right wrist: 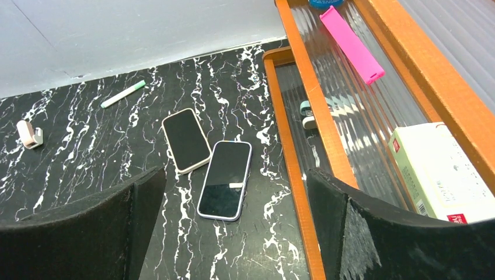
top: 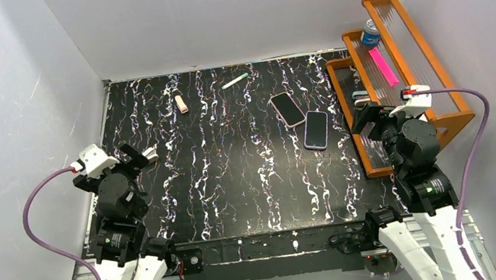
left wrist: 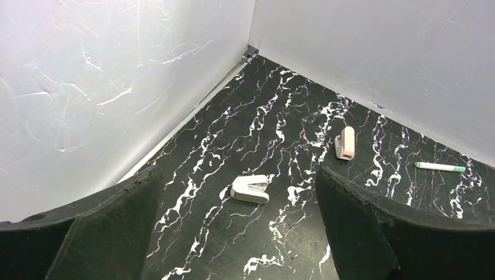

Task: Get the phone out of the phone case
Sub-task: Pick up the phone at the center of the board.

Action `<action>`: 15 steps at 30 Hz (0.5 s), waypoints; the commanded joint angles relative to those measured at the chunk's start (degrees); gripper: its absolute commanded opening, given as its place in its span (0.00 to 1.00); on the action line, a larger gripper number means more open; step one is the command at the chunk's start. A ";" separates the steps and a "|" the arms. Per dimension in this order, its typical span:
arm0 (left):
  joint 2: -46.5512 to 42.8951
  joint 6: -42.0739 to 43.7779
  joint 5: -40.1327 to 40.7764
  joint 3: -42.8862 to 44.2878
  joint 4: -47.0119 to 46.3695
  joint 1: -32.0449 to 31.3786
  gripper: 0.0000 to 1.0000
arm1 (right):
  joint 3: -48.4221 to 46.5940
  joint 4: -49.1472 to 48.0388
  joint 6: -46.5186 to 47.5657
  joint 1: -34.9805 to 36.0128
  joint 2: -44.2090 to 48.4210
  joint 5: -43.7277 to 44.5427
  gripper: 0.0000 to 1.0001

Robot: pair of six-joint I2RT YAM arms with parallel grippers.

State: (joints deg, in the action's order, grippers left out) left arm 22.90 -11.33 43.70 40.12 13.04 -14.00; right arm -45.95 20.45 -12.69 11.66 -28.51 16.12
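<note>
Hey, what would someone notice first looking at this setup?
Probably the two phones lying side by side, right of centre on the black marbled table. Next, the orange stepped rack at the right edge, holding a bright pink bar. Both arms wait at the near edge.

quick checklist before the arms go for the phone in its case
1. Phones located: ok, pale-cased phone and lilac-cased phone lie flat, corners meeting.
2. Right gripper open: ok, holding nothing.
3. Left gripper open: ok, holding nothing.
4. Path from right gripper to phones free: ok, only the rack's low edge and bare table between.
5. Wooden rack close beside the lilac-cased phone: not ok, tight.
6. Which phone to uncase: cannot tell.
</note>
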 commanded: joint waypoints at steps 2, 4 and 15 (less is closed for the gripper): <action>1.99 -0.63 0.60 -1.91 -2.93 0.16 0.98 | 0.51 -1.44 -1.29 0.13 -1.70 0.78 0.99; 2.75 -1.33 0.66 -2.41 -3.90 0.17 0.98 | 0.43 -1.22 -1.77 0.20 -2.10 1.11 0.99; -1.56 7.06 -5.94 -9.65 -11.42 0.20 0.98 | -0.62 -0.23 -9.37 0.20 -3.07 1.94 0.99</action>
State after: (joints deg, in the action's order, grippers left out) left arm 25.21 -9.13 40.95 34.26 7.55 -14.00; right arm -45.84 20.69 -19.03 11.66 -30.76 18.76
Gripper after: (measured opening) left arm 0.981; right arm 0.985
